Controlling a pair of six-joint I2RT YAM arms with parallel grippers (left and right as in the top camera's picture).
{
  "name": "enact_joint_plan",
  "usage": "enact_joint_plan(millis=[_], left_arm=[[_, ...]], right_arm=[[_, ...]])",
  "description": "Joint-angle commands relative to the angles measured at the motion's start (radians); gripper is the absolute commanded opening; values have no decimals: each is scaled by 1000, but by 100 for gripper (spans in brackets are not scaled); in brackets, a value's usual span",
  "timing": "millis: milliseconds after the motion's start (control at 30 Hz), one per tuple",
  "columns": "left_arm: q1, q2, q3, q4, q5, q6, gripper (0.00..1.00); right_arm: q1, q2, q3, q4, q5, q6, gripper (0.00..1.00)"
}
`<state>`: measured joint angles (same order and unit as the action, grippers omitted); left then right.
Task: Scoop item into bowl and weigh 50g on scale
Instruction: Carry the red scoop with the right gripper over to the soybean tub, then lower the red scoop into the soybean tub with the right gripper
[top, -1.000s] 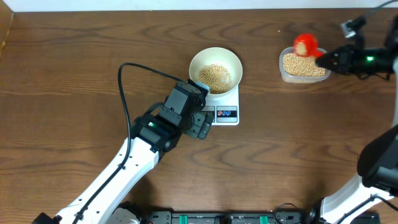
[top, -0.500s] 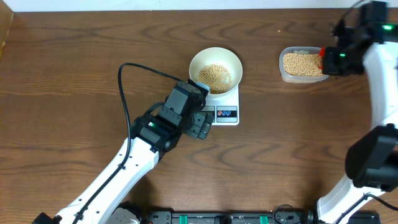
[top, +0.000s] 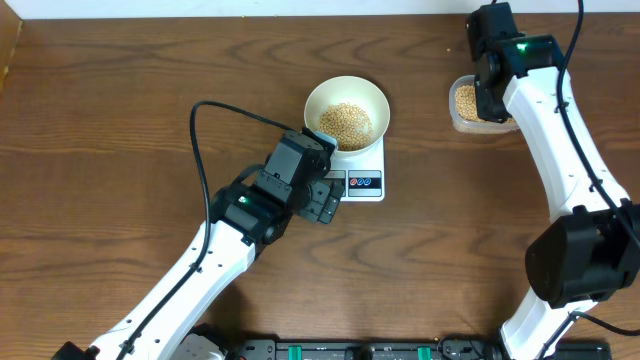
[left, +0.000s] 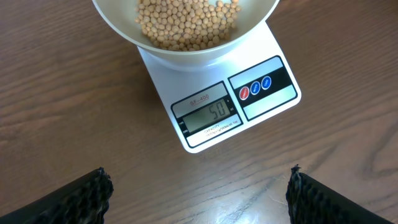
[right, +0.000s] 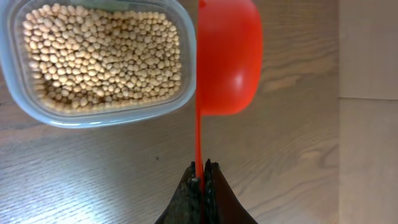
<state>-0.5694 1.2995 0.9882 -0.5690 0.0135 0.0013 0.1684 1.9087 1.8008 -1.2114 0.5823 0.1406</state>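
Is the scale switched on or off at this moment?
On. In the left wrist view, the display of the scale shows dark digits that read 50, while the bowl of beans stands on it.

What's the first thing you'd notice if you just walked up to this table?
The bright red scoop, pinched by its thin handle in the right gripper, at the edge of a clear tub full of beans. Mid-table, a white bowl of the same beans sits on a little scale whose display reads 50.
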Motion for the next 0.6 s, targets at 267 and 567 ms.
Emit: enact_joint_plan(millis=[267,567], left_arm=[[3,-8,-2,1,2,13,92],[3,-8,-2,1,2,13,92]], right_arm=[[-73,-183,19,6,-579,-19,1],[-187,-289,3,-38,-1061,-189,1]])
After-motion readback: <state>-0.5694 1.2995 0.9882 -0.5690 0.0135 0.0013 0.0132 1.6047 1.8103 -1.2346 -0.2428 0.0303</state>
